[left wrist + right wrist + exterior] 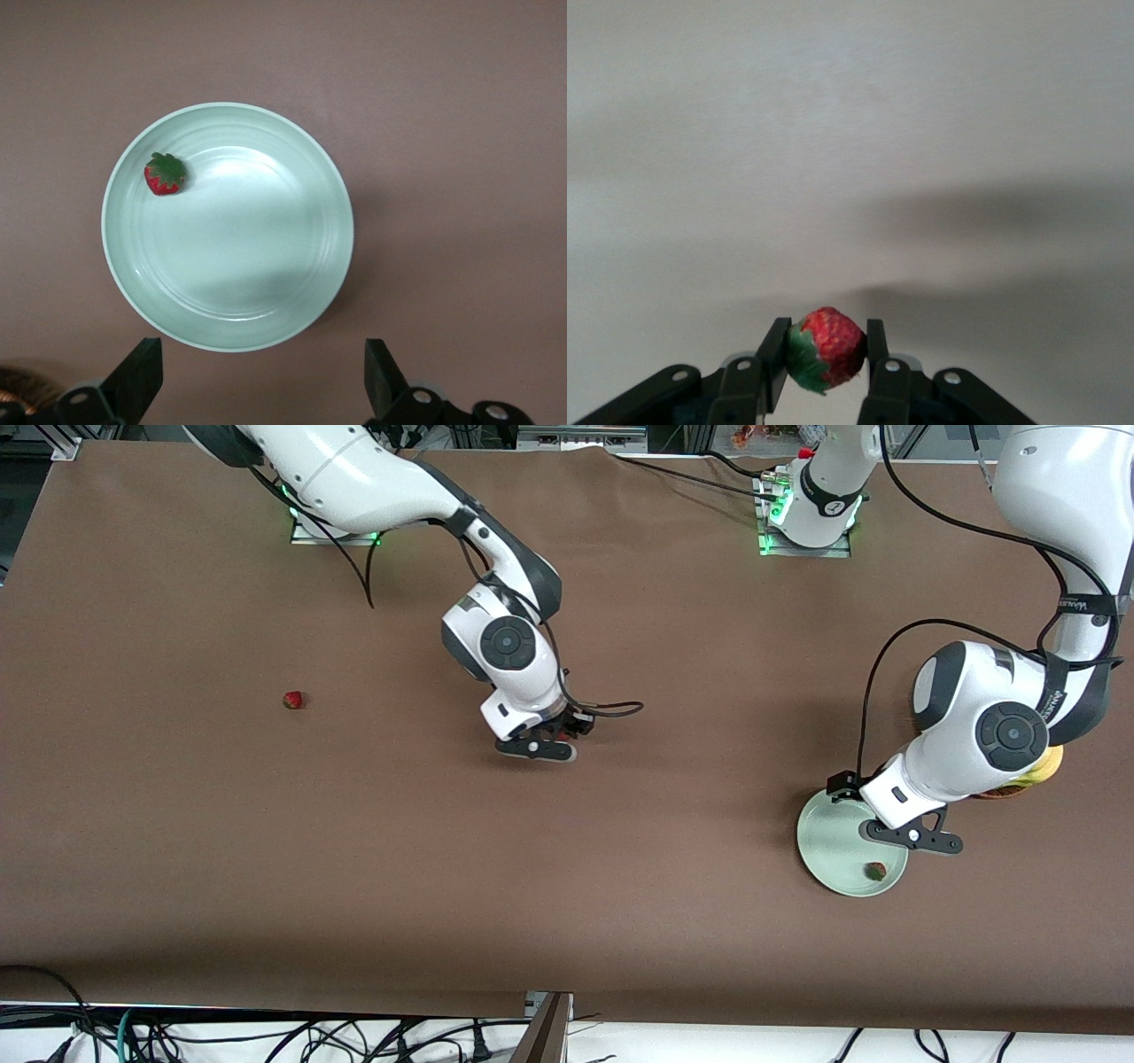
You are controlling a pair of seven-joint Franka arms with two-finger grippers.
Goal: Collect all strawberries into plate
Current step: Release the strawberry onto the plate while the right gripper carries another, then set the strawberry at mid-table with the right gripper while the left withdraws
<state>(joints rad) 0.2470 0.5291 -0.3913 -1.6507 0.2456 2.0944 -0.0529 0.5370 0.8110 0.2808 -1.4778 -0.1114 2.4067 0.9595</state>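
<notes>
Two white robot arms work over a brown-covered table (266, 850) with three strawberries in play. The left gripper (912, 839) hangs over the pale green plate (828, 841) at the left arm's end of the table, its two black fingers (137, 376) spread wide with nothing between them. One strawberry (165, 173) lies in the plate, on the inner slope just inside the rim, on the side of the plate nearer to the front camera; its green cap faces up.

The right gripper (540, 746) is over the bare middle of the table, its fingers (773, 363) pinching a second strawberry (826, 349) by its sides, red flesh and green cap both showing between the pads. The berry casts a shadow on the cloth below.

A third strawberry (293, 700) sits alone on the cloth toward the right arm's end of the table, well apart from both grippers and from the plate.

Just beside the plate, mostly hidden under the left arm's wrist, the edge of a brown wicker basket (1005, 792) shows, with something yellow (1050, 766) in it.
</notes>
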